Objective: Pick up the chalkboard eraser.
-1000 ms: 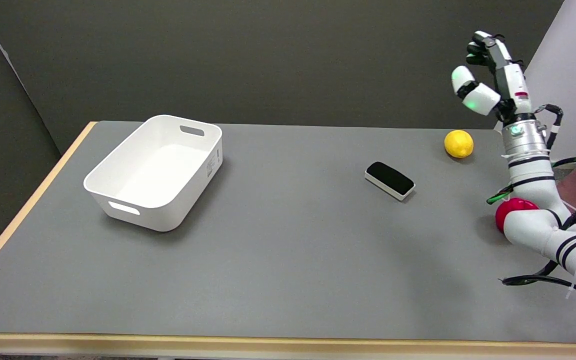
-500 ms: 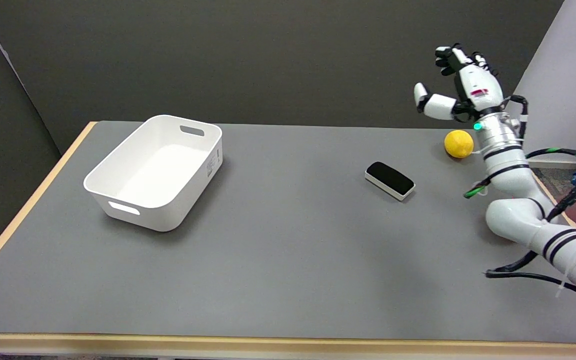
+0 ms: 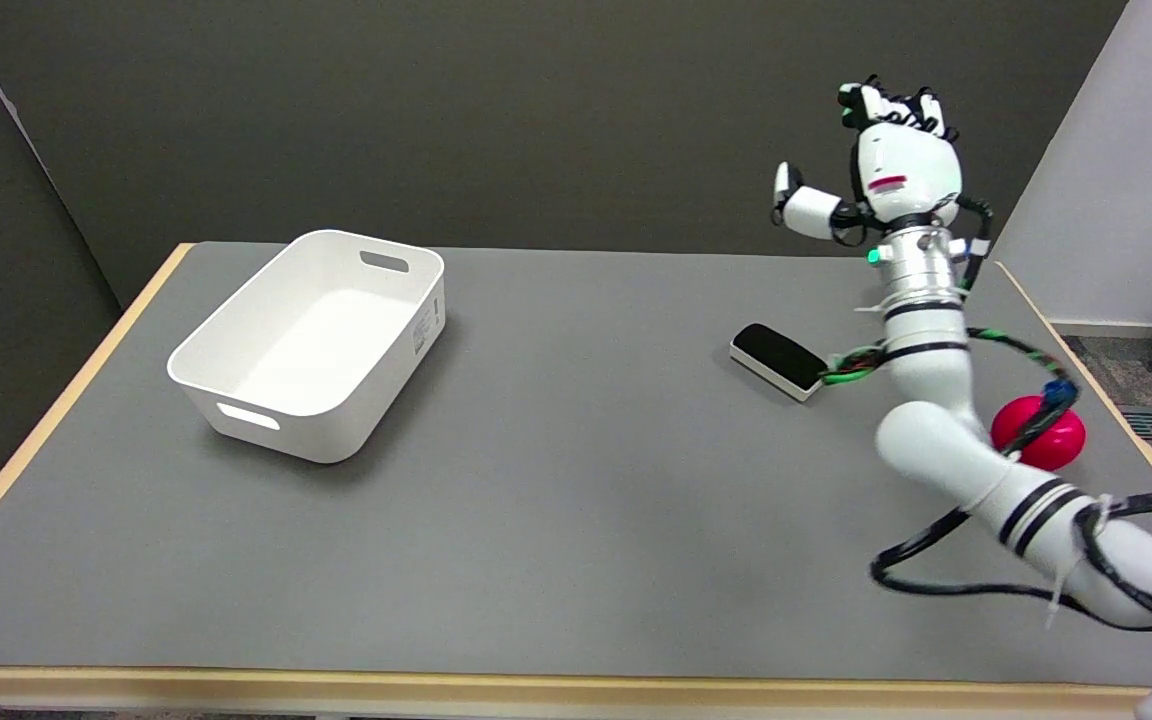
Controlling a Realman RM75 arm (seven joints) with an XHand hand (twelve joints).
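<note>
The chalkboard eraser [image 3: 777, 358], black felt on a white base, lies flat on the grey table [image 3: 576, 480] right of centre. My right hand [image 3: 881, 165] is raised in the air above and to the right of the eraser, well clear of it. Its thumb sticks out to the left, the other fingers point up, and it holds nothing. The forearm stands almost upright just right of the eraser, and its cables overlap the eraser's right end.
A white plastic bin [image 3: 311, 340] stands at the table's left. A red ball [image 3: 1044, 432] lies near the right edge, partly behind my arm. Loose cables hang from the arm over the table's right part.
My right arm has swung left across the table, carrying the raised hand closer over the eraser. The yellow lemon is now hidden behind the arm, and the red ball shows again.
</note>
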